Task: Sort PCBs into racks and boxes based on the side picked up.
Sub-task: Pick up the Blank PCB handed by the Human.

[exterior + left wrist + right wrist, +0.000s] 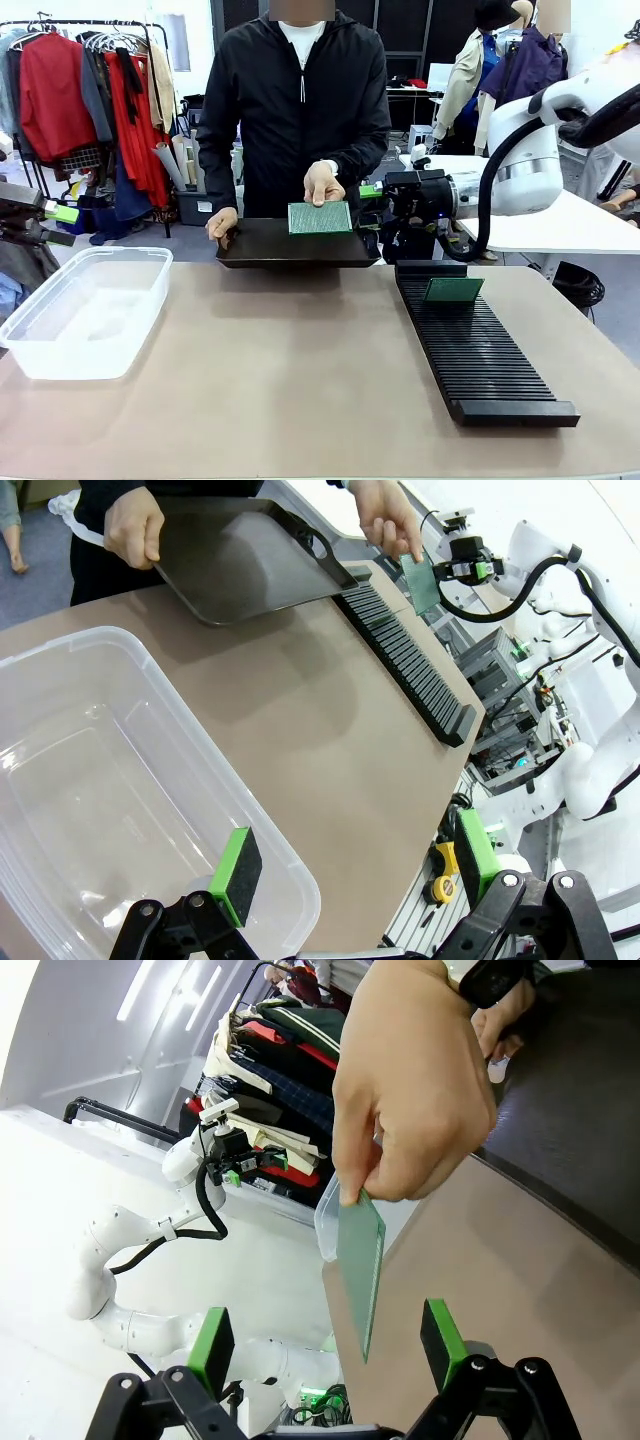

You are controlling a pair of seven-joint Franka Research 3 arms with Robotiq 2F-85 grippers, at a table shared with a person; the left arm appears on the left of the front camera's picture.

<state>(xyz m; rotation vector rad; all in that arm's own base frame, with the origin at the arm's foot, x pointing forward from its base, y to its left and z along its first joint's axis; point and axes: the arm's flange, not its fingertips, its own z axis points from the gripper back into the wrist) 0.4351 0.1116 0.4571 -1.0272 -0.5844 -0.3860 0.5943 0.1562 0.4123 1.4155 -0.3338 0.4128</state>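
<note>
PCBs [320, 217] number two, both thin green rectangles. The desk [300, 380] is broad, smooth and tan. On its left stands one translucent plastic box [85, 310] with a rounded rim; the left gripper [356, 865] hangs over that rim, fingers spread. On the right lies one long black ribbed rack [480, 355] with one PCB [453, 290] upright in a far slot. At the far edge a person holds one smooth dark tray [290, 245] in one hand [222, 222]. The other hand [420, 1090] pinches the speckled PCB by its top edge just in front of the spread pads of the right gripper [326, 1338], touching neither.
</note>
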